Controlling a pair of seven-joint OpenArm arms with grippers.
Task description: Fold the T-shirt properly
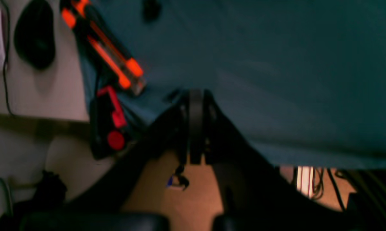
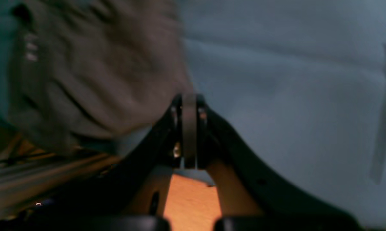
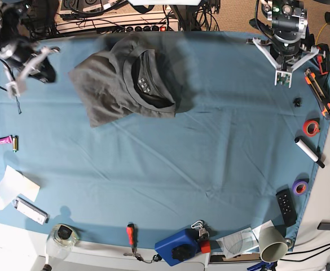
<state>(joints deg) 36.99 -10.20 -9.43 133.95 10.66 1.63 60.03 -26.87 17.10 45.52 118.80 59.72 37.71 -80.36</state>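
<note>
The T-shirt [image 3: 131,79] lies crumpled in a dark grey heap on the blue-teal tablecloth [image 3: 181,169], at the far middle-left, collar showing near its centre. In the right wrist view the T-shirt [image 2: 99,70] is a blurred grey mass to the left of my right gripper [image 2: 189,98], whose jaws are pressed together with nothing between them. From the base view, my right gripper [image 3: 18,79] hangs blurred at the far left, apart from the shirt. My left gripper [image 1: 196,94] is shut and empty over bare cloth; the base view places my left gripper [image 3: 283,79] at the far right.
An orange-and-black tool [image 3: 320,93] lies along the right edge, with a red tape roll [image 3: 311,127], a white tube [image 3: 309,152], purple tape [image 3: 300,187] and a remote [image 3: 286,206] below it. A blue device [image 3: 179,246], a screwdriver [image 3: 131,232] and a paper cup [image 3: 273,243] line the near edge.
</note>
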